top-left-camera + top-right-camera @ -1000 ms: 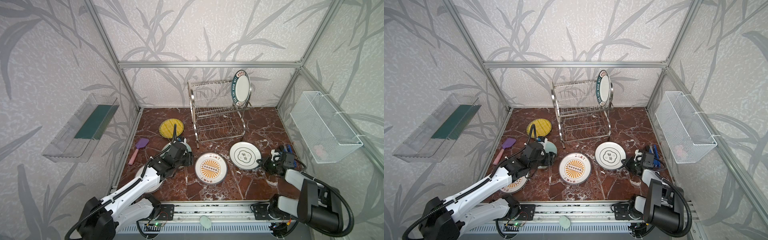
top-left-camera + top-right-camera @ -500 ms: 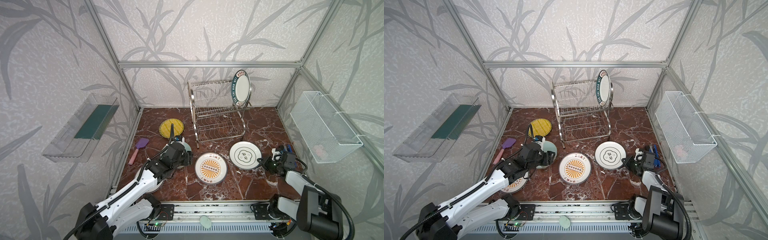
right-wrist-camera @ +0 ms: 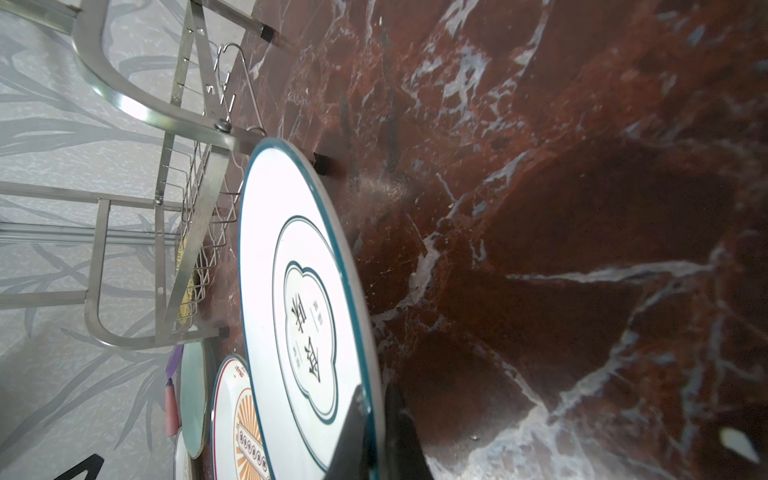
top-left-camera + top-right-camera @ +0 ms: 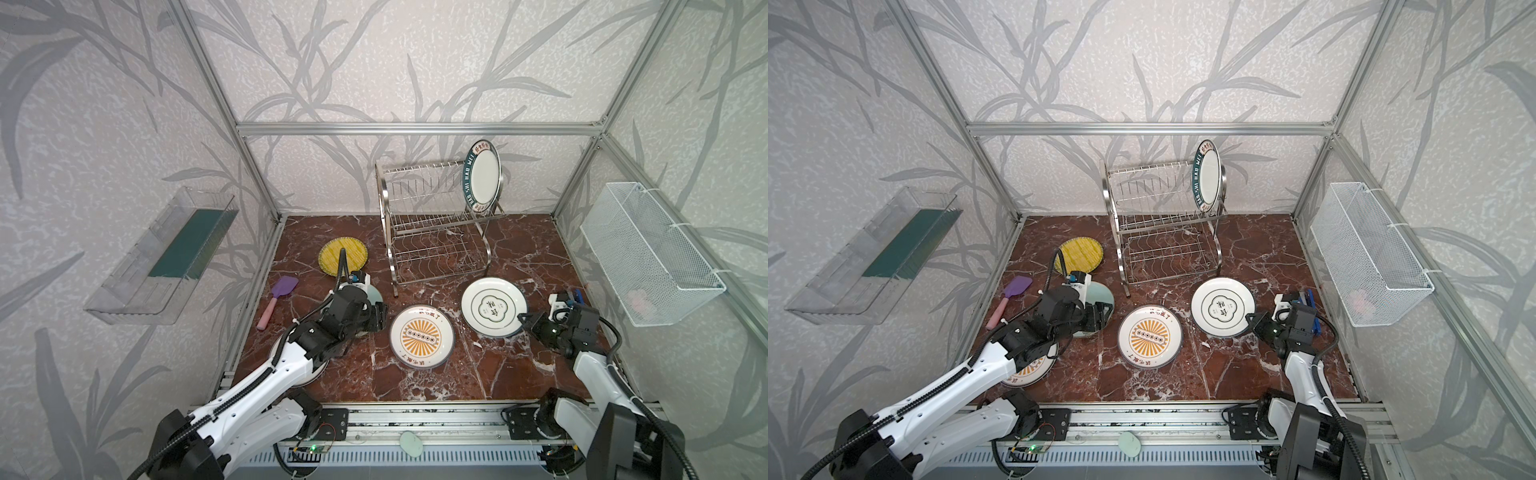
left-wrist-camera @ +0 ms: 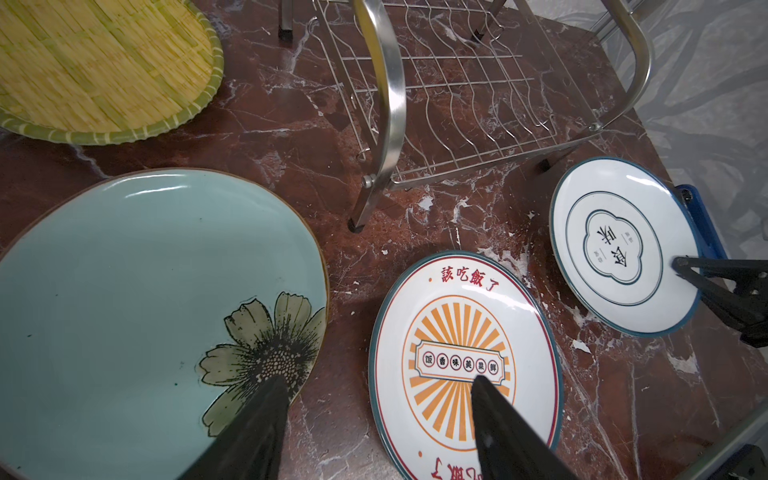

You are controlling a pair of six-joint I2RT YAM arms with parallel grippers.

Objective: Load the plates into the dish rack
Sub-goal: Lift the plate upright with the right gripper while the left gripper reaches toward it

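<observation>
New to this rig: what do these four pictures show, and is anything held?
Two robot arms, each ending in a two-fingered gripper, work over a marble table. Two pictures look down from overhead; two come from cameras on the arms' wrists. One lettered plate stands in the dish rack. On the table lie a yellow plate, a teal plate, a sunburst plate, a second sunburst plate, an emblem plate and a purple spatula. The right gripper is shut on the emblem plate's rim; the left gripper is open, holding nothing.

The teal plate bears a dark flower; the yellow plate is ribbed; the emblem plate white, teal-rimmed; surface red-brown marble.
</observation>
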